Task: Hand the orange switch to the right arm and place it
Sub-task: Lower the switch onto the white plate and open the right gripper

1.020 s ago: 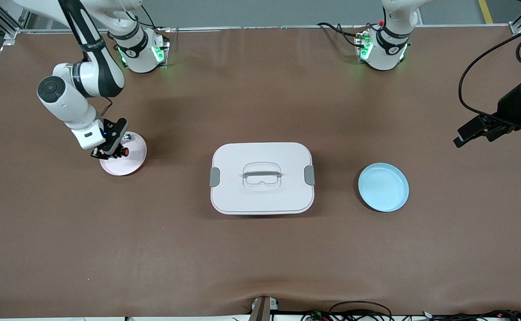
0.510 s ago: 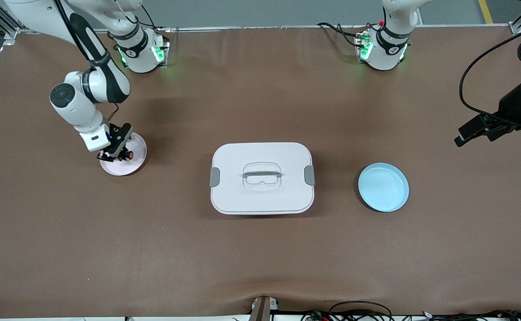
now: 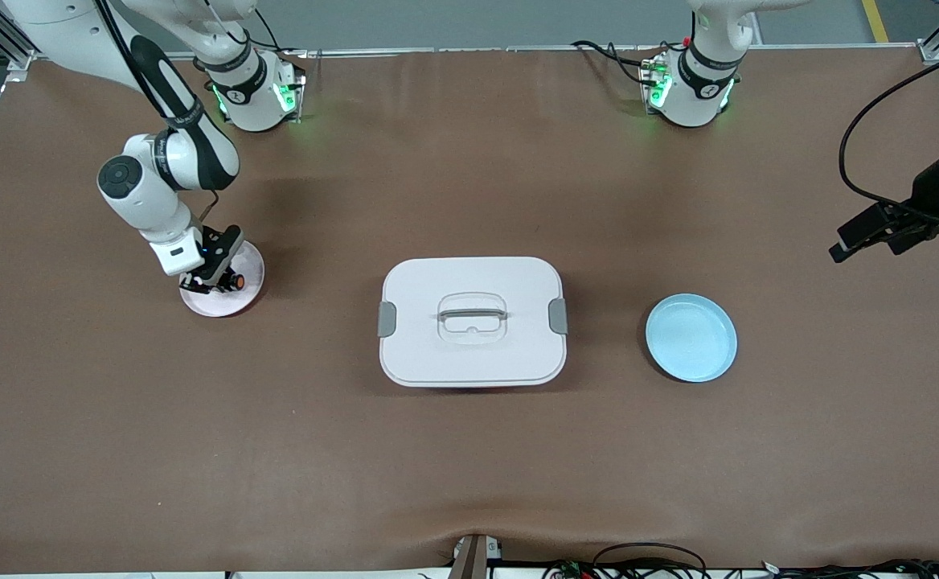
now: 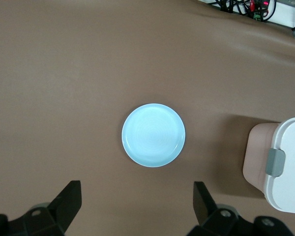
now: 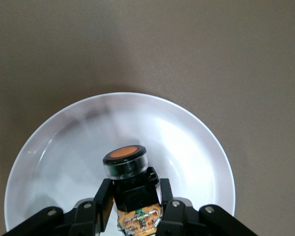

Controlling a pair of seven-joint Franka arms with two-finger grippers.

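Note:
The orange switch [image 3: 235, 281] is a tiny black push-button with a round orange face. My right gripper [image 3: 224, 281] is shut on its black body, low over the pale pink plate [image 3: 214, 304] at the right arm's end of the table. In the right wrist view the orange switch [image 5: 125, 161] points its face outward from the right gripper [image 5: 133, 195], with the plate [image 5: 54, 147] under it. I cannot tell if it touches the plate. My left gripper [image 3: 846, 244] hangs open and empty in the air at the left arm's end; its own view shows the left gripper [image 4: 136, 206] spread wide with the light blue plate in view.
A white lidded box [image 3: 472, 322] with a handle and grey clips sits mid-table. A light blue plate [image 3: 690, 337] lies between it and the left arm's end, also seen as the blue plate [image 4: 153, 135] beside the box [image 4: 285, 167]. Cables run along the table's front edge.
The right arm has lowered the switch toward the pink plate. The left gripper has drifted slightly toward its end of the table.

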